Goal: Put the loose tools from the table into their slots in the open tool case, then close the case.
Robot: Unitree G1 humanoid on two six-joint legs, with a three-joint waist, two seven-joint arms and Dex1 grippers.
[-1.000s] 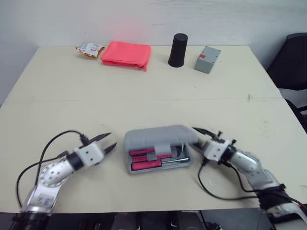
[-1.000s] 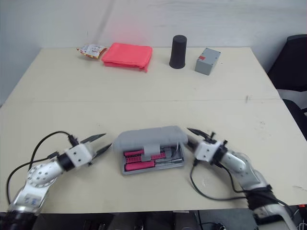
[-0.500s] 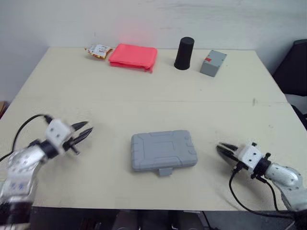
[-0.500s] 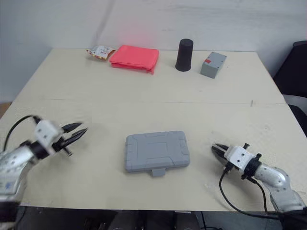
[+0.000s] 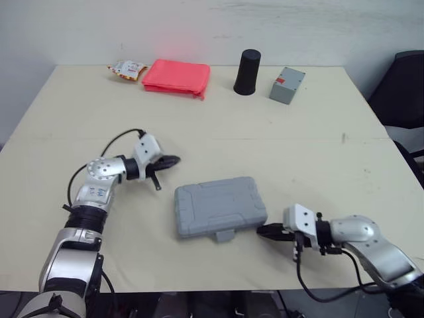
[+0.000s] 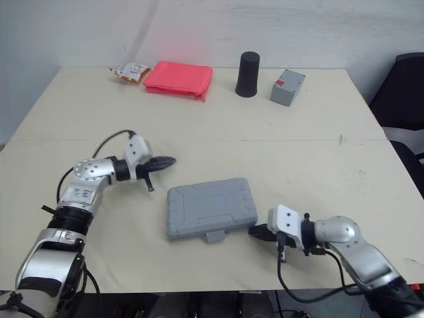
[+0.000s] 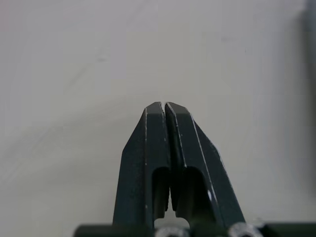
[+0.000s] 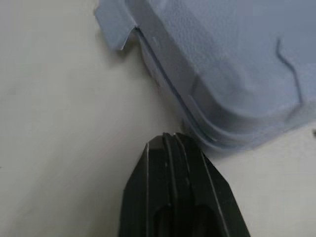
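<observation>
On the table (image 5: 298, 159), closed ribbed grey case (image 5: 218, 205), left hand (image 5: 174, 159) pinched together, right hand (image 5: 260, 230) likewise, seemingly touching

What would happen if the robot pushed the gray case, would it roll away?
Probably not: the case lies flat and shut on the table, so it should slide, not roll. Its shell looks stiff, so it likely won't bend. A push from the right gripper at its corner might turn it.
</observation>
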